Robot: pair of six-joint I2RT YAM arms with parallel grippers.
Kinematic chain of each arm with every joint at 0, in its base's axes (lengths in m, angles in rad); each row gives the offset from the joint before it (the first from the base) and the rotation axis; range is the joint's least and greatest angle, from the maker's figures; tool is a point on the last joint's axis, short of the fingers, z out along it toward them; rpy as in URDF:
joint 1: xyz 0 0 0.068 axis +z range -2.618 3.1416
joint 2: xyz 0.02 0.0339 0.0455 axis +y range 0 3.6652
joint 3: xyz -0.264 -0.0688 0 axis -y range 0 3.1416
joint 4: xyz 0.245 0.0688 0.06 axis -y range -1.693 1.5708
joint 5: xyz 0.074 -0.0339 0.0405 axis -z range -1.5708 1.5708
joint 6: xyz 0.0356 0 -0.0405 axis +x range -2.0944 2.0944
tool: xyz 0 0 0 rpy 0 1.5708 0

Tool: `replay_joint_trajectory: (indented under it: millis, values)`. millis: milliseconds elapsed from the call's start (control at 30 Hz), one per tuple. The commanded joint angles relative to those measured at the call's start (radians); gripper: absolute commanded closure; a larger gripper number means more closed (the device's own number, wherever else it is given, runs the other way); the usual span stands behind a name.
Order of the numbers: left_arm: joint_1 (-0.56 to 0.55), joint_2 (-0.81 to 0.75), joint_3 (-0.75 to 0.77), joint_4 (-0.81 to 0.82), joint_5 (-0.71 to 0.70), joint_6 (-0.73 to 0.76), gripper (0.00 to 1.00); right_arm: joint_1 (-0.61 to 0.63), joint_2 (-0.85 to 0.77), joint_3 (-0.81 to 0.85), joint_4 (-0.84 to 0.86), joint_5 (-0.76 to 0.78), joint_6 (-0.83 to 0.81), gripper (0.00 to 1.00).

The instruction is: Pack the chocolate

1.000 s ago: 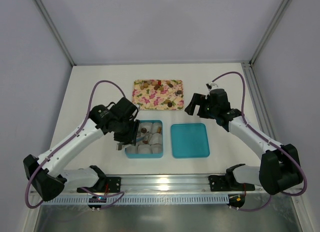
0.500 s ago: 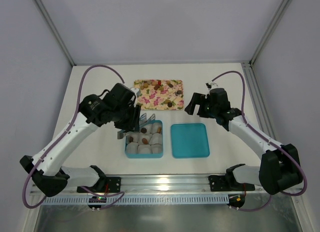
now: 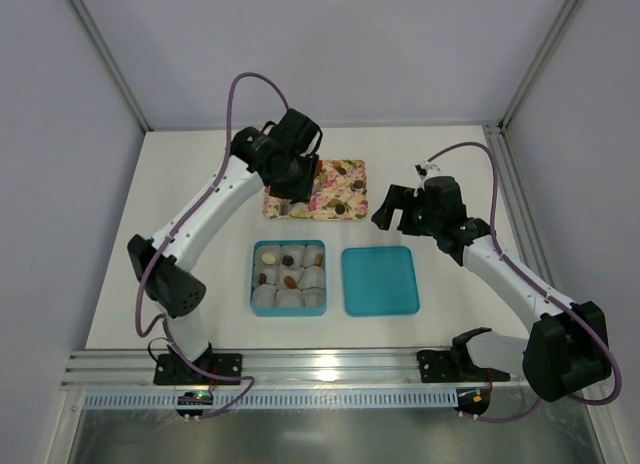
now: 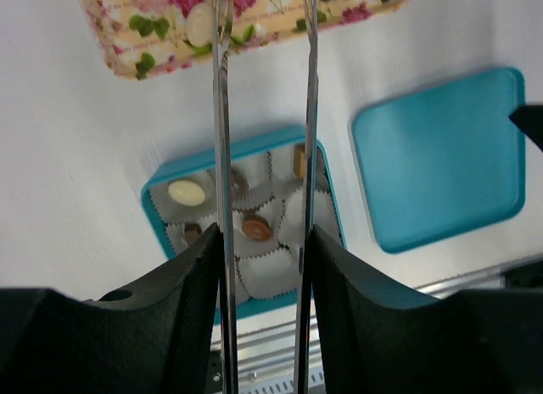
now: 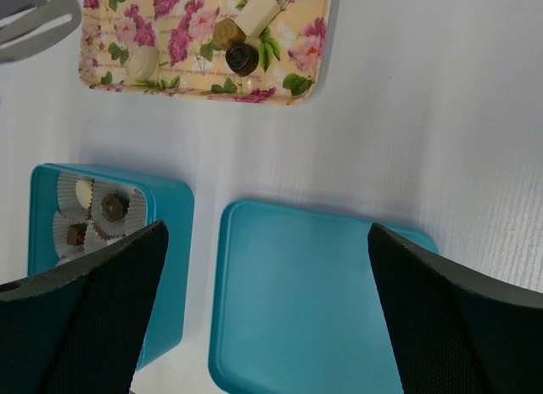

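Chocolates [image 3: 340, 170] lie on the pink floral tray [image 3: 330, 206]; they also show in the right wrist view [image 5: 242, 59]. More chocolates [image 4: 254, 227] sit in white paper cups in the open teal box [image 3: 254, 284]. My left gripper [image 3: 293, 187] hovers over the tray's left part. It is shut on metal tongs [image 4: 222, 114], whose blades stand apart with nothing seen between them; their tips run out of the left wrist view over the tray [image 4: 119, 54]. My right gripper [image 3: 392, 210] is open and empty, above the table between the tray and the teal lid [image 3: 380, 280].
The lid [image 5: 314, 301] lies flat to the right of the box [image 5: 165, 241]. The left arm reaches over the table left of the box. Aluminium rails run along the near edge, and enclosure walls close the sides and back.
My left arm has swung away from the box and out to the tray, carrying the tongs. The right arm has barely moved.
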Motion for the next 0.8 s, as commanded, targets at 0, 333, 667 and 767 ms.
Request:
replay_joint_trajectory:
  millis: [0,333,667,767]
  values:
    - [0.046,0.111,0.124,0.041,-0.064,0.044,0.56,0.005,-0.05,0.033,-0.011,-0.008,-0.019,0.0]
    - [0.116,0.33,0.247,0.13,-0.05,0.104,0.57,0.003,-0.093,0.027,-0.046,0.003,-0.039,0.0]
    - [0.141,0.417,0.252,0.196,-0.005,0.147,0.57,0.002,-0.105,0.019,-0.045,-0.001,-0.037,0.0]
    - [0.142,0.435,0.258,0.204,-0.018,0.144,0.57,0.004,-0.105,0.019,-0.049,-0.001,-0.037,0.0]
